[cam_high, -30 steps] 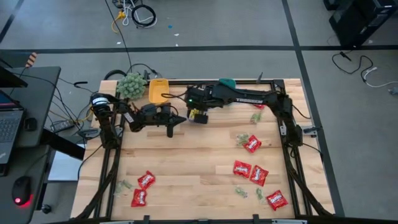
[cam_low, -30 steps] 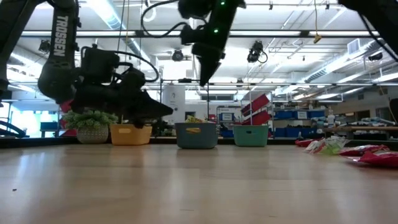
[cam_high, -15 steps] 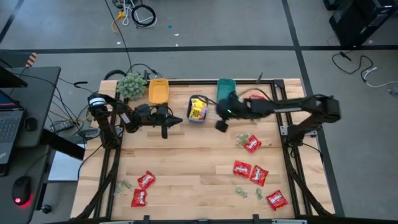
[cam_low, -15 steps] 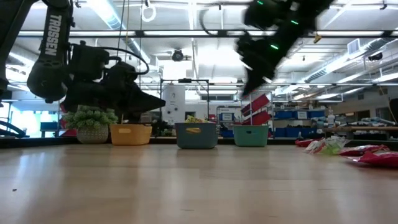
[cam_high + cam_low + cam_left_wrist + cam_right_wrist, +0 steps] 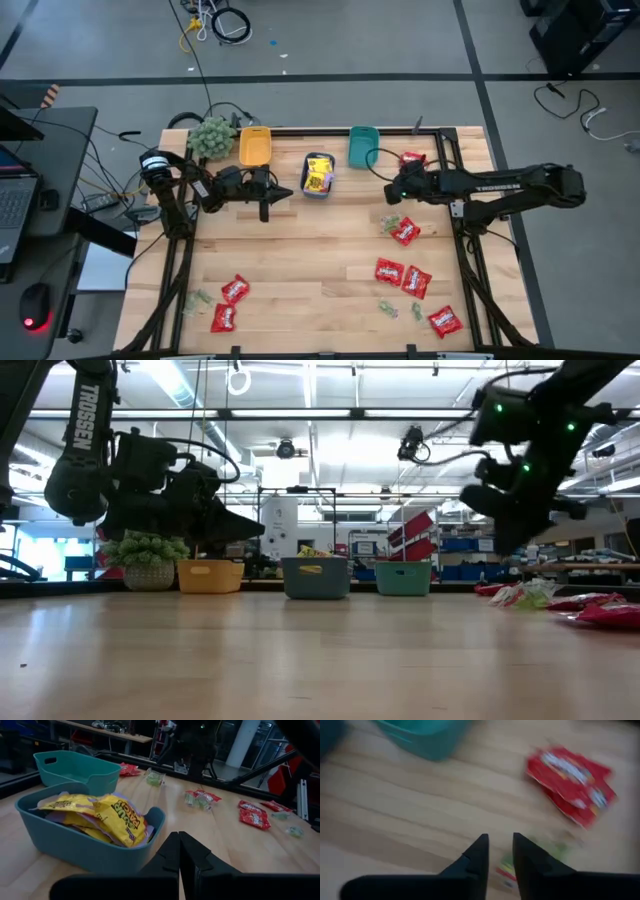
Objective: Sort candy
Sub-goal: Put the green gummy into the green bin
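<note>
The right gripper [image 5: 397,190] is held above the table's far right area, between the teal bin [image 5: 362,146] and a cluster of green candy [image 5: 390,222] with a red packet [image 5: 405,233] beside it. Its jaws are parted by a narrow gap and nothing is held between them, as the right wrist view shows. In that view a red packet [image 5: 572,777] lies ahead of the fingers and a green piece [image 5: 546,851] sits just beyond the fingertips.

The left gripper [image 5: 268,203] is parked near the table's far left side, close to the blue bin [image 5: 318,176]. Its jaws are clenched together and empty.

Yellow candy [image 5: 106,815] is already piled in the blue bin. Red packets [image 5: 401,275] remain scattered on the right half of the table, with more [image 5: 229,303] at the near left. Small green pieces lie among both groups. The orange bin [image 5: 255,146] appears empty.

The packets are judged to be light, flat and soft, with slick crinkly wrappers. They are expected to slide on the wood if pushed sideways. A packet is best taken from above across its narrow width, near the middle, so that the wrapper buckles up between the fingers. The green pieces are very small, so a precisely centred pinch is required.
</note>
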Robot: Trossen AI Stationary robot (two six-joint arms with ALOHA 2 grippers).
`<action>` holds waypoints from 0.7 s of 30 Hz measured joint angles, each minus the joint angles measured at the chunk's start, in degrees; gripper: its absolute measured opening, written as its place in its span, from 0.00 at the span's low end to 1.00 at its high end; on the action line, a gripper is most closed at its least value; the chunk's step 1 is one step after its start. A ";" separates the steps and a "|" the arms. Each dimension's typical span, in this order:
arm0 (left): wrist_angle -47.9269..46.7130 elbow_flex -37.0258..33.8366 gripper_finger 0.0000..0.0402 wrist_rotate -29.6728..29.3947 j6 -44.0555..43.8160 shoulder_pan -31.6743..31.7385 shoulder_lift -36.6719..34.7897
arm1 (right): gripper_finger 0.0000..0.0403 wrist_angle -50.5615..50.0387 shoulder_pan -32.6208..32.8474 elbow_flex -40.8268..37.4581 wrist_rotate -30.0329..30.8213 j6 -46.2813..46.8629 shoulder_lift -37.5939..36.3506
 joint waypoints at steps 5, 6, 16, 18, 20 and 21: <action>-0.58 0.00 0.00 -0.01 0.00 0.00 0.00 | 0.33 -5.15 -1.54 -1.72 -0.04 8.26 2.83; -0.58 0.00 0.00 -0.01 0.00 0.00 0.00 | 0.35 -5.33 -1.75 -2.06 -0.04 9.26 3.43; -0.73 0.00 0.00 -0.22 0.00 0.00 0.00 | 0.33 -5.28 -3.33 -4.01 -0.24 12.76 9.04; -0.77 0.00 0.00 -0.31 0.00 0.00 0.00 | 0.25 -4.24 -3.31 -4.00 -0.22 11.19 9.87; -0.78 0.00 0.00 -0.39 0.00 0.00 0.00 | 0.13 -3.70 -3.14 -4.00 -0.22 9.47 10.23; -0.80 0.00 0.00 -0.42 0.00 0.00 0.02 | 0.07 -4.02 -3.14 -3.84 -0.26 8.57 10.21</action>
